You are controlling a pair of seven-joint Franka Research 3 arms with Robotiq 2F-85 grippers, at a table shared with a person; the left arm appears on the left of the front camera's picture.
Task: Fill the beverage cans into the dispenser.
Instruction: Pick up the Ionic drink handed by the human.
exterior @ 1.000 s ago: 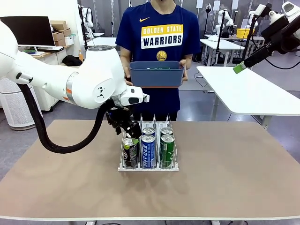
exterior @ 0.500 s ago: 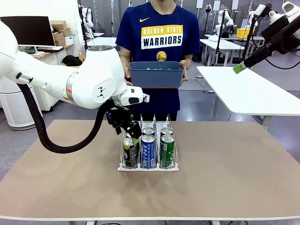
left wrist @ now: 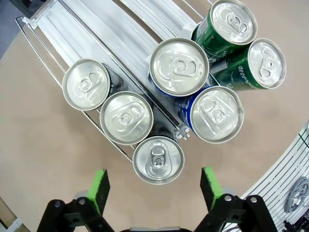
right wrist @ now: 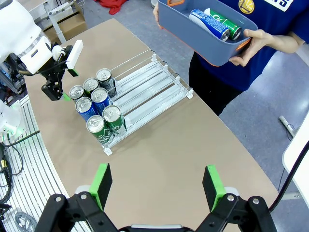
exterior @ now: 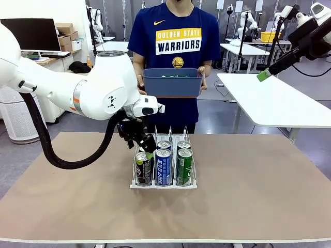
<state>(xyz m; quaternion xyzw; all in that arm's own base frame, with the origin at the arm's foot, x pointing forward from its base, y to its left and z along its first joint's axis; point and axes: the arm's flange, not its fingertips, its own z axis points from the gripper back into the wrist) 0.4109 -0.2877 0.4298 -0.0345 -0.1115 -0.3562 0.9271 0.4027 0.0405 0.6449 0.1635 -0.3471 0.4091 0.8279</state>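
The left tool (exterior: 145,148) hangs released, jaws spread wide, just above the front of the dispenser (exterior: 163,186) at the centre of the frame. In the left wrist view its green pads (left wrist: 100,186) flank the nearest silver-topped can (left wrist: 158,159) without touching it.

The rack holds seven cans crowded at its near end: dark ones in one lane, blue-white Pocari Sweat (exterior: 163,166) in the middle, and green (exterior: 184,165) in the third.

The tool looks ready to leave. It should rise straight up so neither pad clips a can top or a wire divider.

The right tool (right wrist: 157,179) hovers high over the table (exterior: 258,201), also spread and empty. At the top of the frame a person holds a blue-grey bin (exterior: 172,85) with more cans (right wrist: 212,23) inside.
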